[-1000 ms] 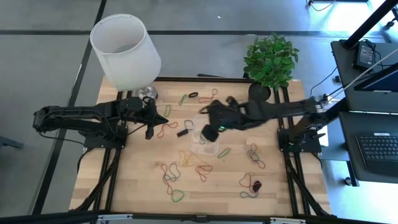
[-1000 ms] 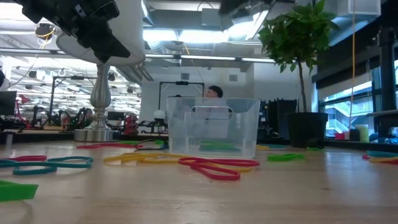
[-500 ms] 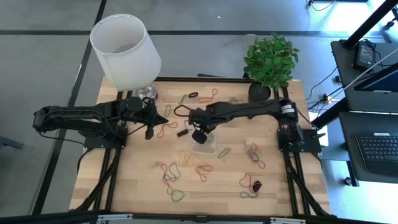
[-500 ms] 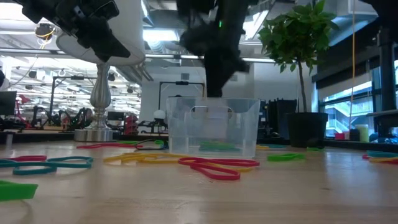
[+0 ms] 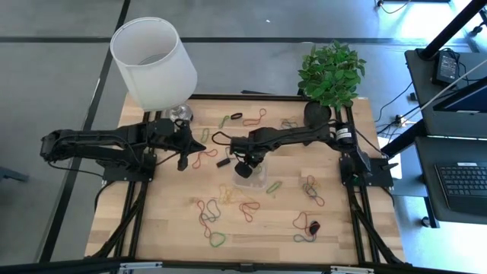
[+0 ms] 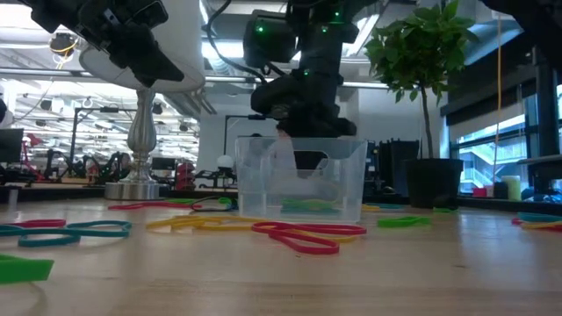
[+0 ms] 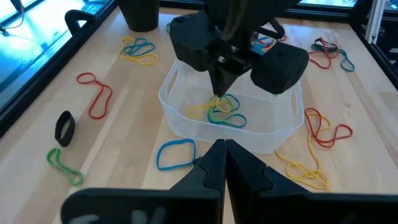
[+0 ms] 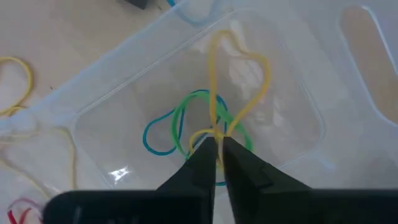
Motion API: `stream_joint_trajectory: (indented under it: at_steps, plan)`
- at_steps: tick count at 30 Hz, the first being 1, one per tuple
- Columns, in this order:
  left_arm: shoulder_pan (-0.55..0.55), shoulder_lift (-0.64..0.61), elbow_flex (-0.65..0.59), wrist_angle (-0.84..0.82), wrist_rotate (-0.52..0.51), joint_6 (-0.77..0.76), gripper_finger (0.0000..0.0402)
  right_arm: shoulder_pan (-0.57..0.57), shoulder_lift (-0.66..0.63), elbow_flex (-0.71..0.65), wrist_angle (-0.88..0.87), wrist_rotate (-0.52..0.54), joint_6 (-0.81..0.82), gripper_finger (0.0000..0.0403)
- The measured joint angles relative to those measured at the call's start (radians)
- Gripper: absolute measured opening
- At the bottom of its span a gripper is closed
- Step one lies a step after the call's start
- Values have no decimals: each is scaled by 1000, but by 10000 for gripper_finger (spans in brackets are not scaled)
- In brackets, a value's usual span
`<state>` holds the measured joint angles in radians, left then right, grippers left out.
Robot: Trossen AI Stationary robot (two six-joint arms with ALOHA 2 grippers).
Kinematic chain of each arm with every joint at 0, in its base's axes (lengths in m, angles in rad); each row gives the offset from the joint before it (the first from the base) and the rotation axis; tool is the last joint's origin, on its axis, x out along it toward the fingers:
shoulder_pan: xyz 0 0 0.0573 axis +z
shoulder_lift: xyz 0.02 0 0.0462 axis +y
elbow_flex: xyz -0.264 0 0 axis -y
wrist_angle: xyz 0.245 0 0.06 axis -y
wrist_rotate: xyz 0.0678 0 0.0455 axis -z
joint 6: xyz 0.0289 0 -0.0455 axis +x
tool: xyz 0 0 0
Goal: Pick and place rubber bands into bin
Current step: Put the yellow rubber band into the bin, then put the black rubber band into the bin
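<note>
Light wood table (image 5: 251, 228), rubber bands (image 5: 209, 217) strewn about; lamp (image 5: 154, 53) and potted plant (image 5: 330, 72) at the far edge, workshop beyond. Right gripper (image 7: 217, 93) points down into the clear bin (image 7: 180, 122), fingers nearly closed, pinching a yellow band (image 8: 239, 74) over blue and green loops. Left gripper (image 7: 224, 148) shut, empty, near the bin.

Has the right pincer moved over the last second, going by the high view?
Yes. The right pincer moved down into the small clear plastic bin.
</note>
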<state>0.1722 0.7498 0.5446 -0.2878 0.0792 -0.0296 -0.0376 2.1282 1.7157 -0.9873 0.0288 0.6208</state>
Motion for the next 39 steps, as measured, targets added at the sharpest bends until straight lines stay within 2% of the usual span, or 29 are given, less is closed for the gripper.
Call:
stream_joint_trajectory:
  at_steps: [11,17,22,25,29,35,39]
  plan:
    - [0,0,0,0,-9,0,6,1,-2,0,-27,-3,-37,111]
    - [-42,2,2,-3,-12,0,2,21,-74,0,-56,-13,-111,108]
    - [-110,38,34,2,-95,-6,3,30,-217,-40,-52,29,-179,91]
    - [-142,80,60,-2,-147,-31,3,35,-345,-150,-27,62,-179,83]
    - [-170,159,105,0,-166,-35,3,62,-559,-382,60,76,-93,76]
    - [-190,309,186,0,-179,-28,6,166,-913,-761,224,88,158,74]
    - [-190,397,221,-9,-180,18,23,265,-1114,-979,327,131,324,73]
